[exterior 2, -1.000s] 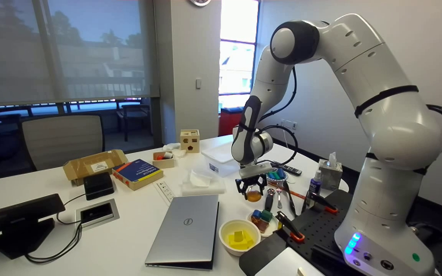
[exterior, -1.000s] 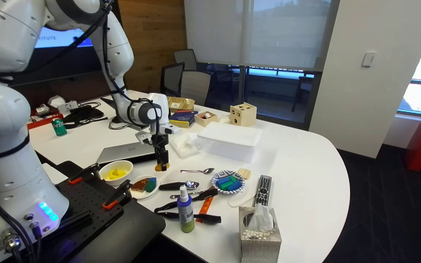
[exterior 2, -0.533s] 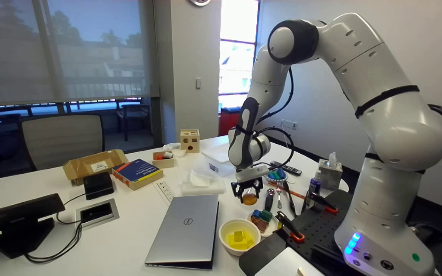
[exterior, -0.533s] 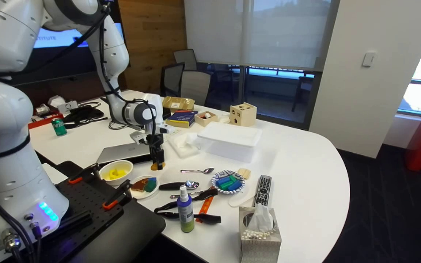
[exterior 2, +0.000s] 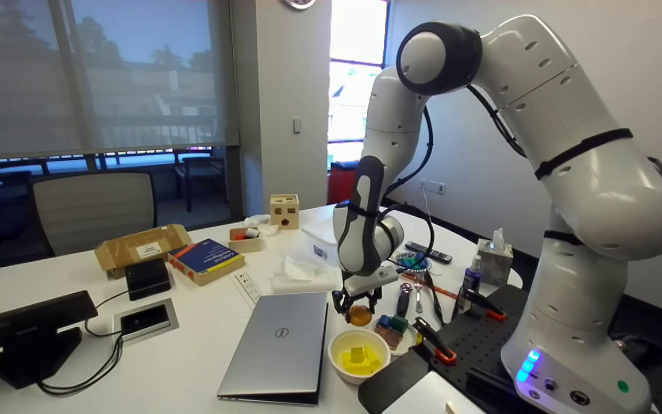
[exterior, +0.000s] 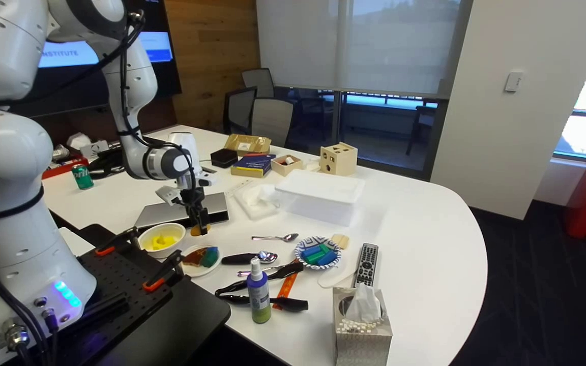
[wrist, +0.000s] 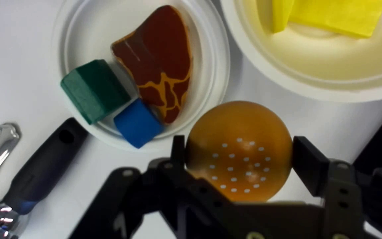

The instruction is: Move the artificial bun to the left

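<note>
1. Artificial bun (wrist: 239,146) sits right between the two fingers of the pincer (wrist: 239,154).
2. Both black pads (wrist: 310,166) touch its round sides, one on each side, so the pincer is clamped on the bun.
3. Its orange-brown top with little white dots shows in the wrist view. Whether its bottom touches the bench (exterior: 425,229) cannot be told.
4. In the wrist view, the plate (wrist: 219,63) is up and to the left, and the bun hides a bit of its rim. On the plate lie a red-brown piece (wrist: 164,49), a green block (wrist: 95,89) and a blue block (wrist: 138,122).
5. The bowl (wrist: 310,88), with yellow pieces (wrist: 340,16) inside, is up and to the right in that view. It is near the bun, with a thin strip of white between them.
6. In an exterior view, the laptop (exterior 2: 279,339) lies just beside the pincer.
7. The black board (exterior: 196,305) is farther off, with the bowl and plate between it and the bun.
8. In an exterior view, a stretch of white bench shows between the bun and the spoon (exterior: 289,237). The bench's round outer edge is well apart from the pincer.
</note>
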You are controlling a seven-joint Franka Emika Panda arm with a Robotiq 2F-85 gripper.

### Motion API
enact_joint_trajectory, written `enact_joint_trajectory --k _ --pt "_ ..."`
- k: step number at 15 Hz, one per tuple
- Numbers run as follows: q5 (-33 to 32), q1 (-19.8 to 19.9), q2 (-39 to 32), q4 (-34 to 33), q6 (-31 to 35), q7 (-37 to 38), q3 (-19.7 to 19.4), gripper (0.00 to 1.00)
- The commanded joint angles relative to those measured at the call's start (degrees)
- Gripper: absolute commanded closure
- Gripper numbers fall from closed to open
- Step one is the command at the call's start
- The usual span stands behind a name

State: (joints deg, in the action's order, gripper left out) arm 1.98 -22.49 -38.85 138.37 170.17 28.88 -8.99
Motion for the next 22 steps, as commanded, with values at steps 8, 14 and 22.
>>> enact_joint_trajectory --k 8,14,22 --pt "15.83 -22.77 6.74 14.08 16.14 3.92 -9.63 0.45" --pt "18.59 -20.09 8.60 14.61 14.44 0.02 -2.69 0.45" --pt "16.88 -7.63 6.21 11.81 12.53 -2.87 9.34 0.45"
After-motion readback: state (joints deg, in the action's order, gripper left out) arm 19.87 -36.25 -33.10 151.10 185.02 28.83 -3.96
